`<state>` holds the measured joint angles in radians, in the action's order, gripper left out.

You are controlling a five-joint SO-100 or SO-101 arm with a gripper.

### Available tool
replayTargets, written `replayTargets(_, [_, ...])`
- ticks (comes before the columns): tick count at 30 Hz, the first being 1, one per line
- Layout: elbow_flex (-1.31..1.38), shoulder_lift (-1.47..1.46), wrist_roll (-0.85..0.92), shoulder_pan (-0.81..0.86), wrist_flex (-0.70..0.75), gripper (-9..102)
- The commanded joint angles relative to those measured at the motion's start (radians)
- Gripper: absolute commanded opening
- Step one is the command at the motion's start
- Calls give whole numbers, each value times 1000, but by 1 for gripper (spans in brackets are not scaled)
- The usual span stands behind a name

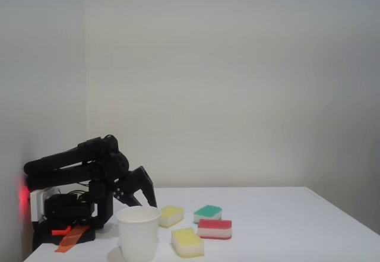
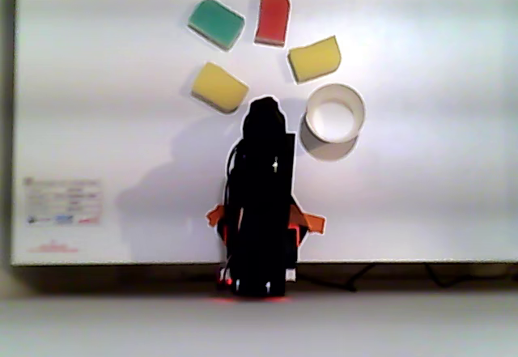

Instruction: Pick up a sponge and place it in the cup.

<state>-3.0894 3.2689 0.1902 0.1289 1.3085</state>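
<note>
Gripper point(image 1: 148, 201) hangs just behind cup point(image 1: 138, 232), apparently empty; jaw state indeterminate. Nearest sponge point(image 1: 171, 215) lies on table point(image 1: 285, 226).

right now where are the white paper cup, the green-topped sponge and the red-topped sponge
white paper cup point(image 2: 353, 101), other view, on its rolled rim
green-topped sponge point(image 2: 216, 23), other view, middle of its green top
red-topped sponge point(image 1: 214, 224), fixed view, on its red top

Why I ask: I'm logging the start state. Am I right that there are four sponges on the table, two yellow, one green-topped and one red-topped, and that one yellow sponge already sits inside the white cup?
Not quite. The cup is empty; the other view looks down into it. Both yellow sponges lie on the table, beside the green-topped sponge and red-topped sponge.
</note>
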Motion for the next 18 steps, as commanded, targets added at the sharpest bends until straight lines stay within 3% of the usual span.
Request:
replayTargets(1, [-2, -2, 14, 8, 74, 0])
replayTargets(18, [52, -2, -60, -28, 29, 0])
